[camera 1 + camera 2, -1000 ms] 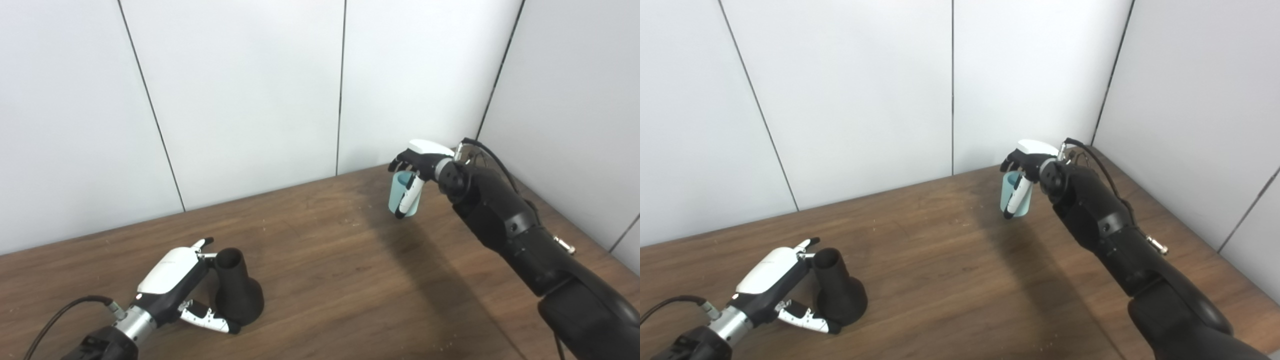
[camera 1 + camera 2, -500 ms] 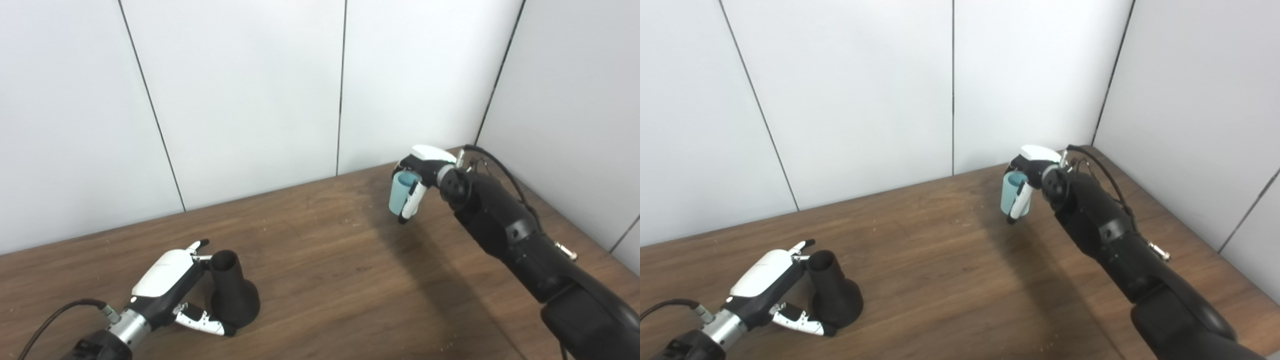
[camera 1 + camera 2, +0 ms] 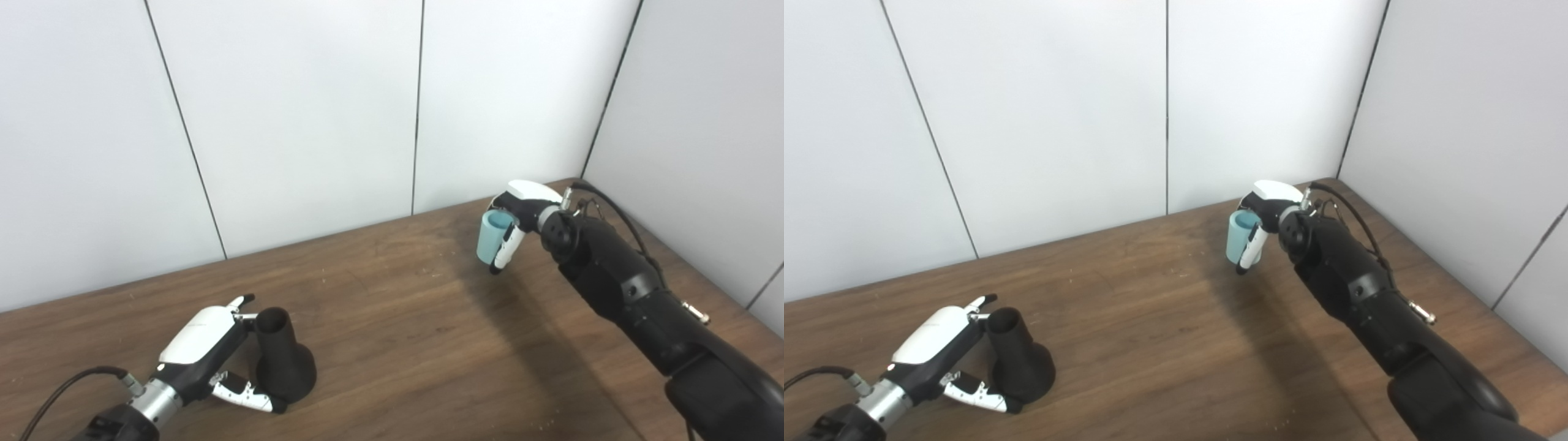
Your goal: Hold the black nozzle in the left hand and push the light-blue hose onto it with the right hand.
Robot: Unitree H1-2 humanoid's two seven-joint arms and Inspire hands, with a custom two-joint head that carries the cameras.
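At the near left of the wooden table point(image 3: 392, 331) the left hand point(image 3: 202, 349) is set against the black nozzle point(image 3: 282, 358). The nozzle stands on its flared base on the tabletop, just to the right of the palm. Its narrow neck rises from that base and leans a little toward the hand, with the open mouth facing up and slightly left. The fingers point(image 3: 242, 301) reach over at the neck near the rim, and the thumb point(image 3: 248, 398) curls low around the front of the base, so the hand is wrapped around the nozzle; how firmly it grips cannot be told. A dark cable point(image 3: 73, 386) runs from the left wrist off the bottom edge.

Well apart, toward the far right near the corner of the white wall panels point(image 3: 306, 110), the right hand point(image 3: 1265, 211) is closed on the light-blue hose point(image 3: 1239, 236). It is a short tube standing on the table, on the left side of the palm. The thumb point(image 3: 1249, 248) lies down along its front face. The tube's long axis is close to upright, tipped slightly, and its open upper end faces up. The black right forearm point(image 3: 1360, 294) slants down to the bottom right corner.
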